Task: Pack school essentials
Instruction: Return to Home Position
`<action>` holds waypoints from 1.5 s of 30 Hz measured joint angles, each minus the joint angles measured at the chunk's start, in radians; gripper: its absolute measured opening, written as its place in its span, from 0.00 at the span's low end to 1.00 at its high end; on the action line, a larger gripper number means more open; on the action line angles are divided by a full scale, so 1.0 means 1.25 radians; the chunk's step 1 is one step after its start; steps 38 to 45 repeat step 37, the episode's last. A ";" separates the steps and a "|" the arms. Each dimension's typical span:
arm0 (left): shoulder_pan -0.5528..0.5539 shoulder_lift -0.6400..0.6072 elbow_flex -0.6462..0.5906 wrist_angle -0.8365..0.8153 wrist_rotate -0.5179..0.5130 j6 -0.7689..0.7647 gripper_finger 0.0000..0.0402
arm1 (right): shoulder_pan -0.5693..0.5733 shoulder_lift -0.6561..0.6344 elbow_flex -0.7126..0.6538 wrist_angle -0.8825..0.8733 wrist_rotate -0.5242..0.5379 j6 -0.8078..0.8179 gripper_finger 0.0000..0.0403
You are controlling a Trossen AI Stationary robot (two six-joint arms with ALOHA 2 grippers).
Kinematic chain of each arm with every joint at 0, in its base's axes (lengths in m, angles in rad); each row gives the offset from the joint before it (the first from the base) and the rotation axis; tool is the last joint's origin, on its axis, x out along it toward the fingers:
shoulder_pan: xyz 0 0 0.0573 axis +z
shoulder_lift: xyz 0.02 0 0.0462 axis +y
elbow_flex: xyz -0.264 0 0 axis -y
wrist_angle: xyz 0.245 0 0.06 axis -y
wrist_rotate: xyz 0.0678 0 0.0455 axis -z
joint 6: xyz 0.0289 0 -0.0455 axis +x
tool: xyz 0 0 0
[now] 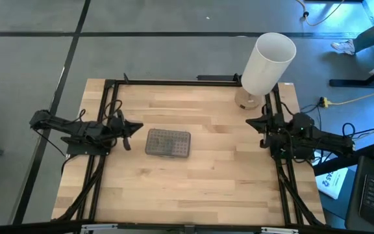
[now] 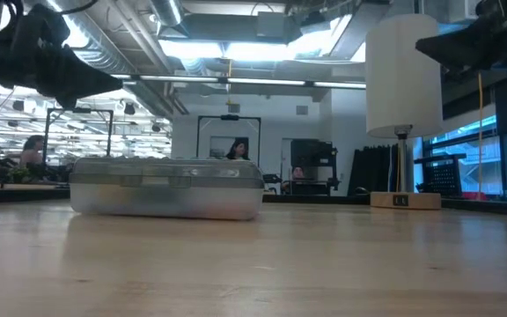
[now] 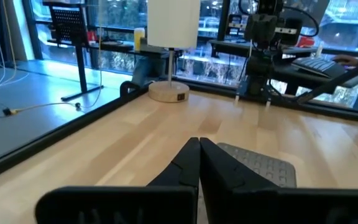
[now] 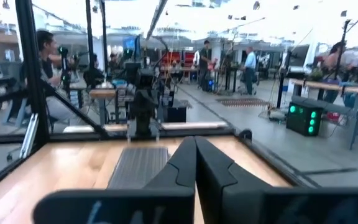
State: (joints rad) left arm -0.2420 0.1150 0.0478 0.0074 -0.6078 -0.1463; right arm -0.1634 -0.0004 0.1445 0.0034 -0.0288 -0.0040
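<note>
- While one light wooden surface [image 1: 206, 188] carries everything, only two things stand on it: one case and one cylinder.
- One flat rectangular clear plastic case with a grey dotted lid [image 1: 168, 143] lies left of the surface's middle, with its long side running across. Its lid is down, and the low view shows it sitting level.
- Whatever the case holds is hidden under the lid in all four views, so no stationery can be counted.
- One tall white cylinder [image 1: 268, 62] stands upright on a round pale wooden base [image 1: 247, 101] at the far right corner, well apart from the case.
- One left gripper [image 1: 135, 127] hangs at the left side, pointing towards the case's left short end. It is near the case but clear of it.
- In the left wrist view its two dark fingers [image 3: 213, 163] are clenched together on nothing, with the case lid just beyond their tips.
- One right gripper [image 1: 250, 121] hangs at the right edge, just in front of the cylinder's base and well apart from the case.
- Its two fingers [image 4: 215, 163] are likewise pressed tip to tip and hold nothing.
- One black frame [image 1: 174, 82] runs around the surface's edges.
- Several people show in the room beyond in the right wrist view, too blurred to count surely.
</note>
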 joint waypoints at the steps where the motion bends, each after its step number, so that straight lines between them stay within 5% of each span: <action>1: 0.000 0.000 -0.012 0.016 0.000 0.000 0.00 | 0.000 0.001 -0.003 -0.001 -0.002 0.000 0.00; 16: 0.000 0.002 -0.032 0.053 0.033 0.066 0.00 | 0.000 0.003 -0.110 0.061 -0.057 -0.004 0.00; 45: 0.000 0.002 -0.032 0.052 0.033 0.105 0.00 | 0.000 0.011 -0.110 0.026 -0.056 0.000 0.04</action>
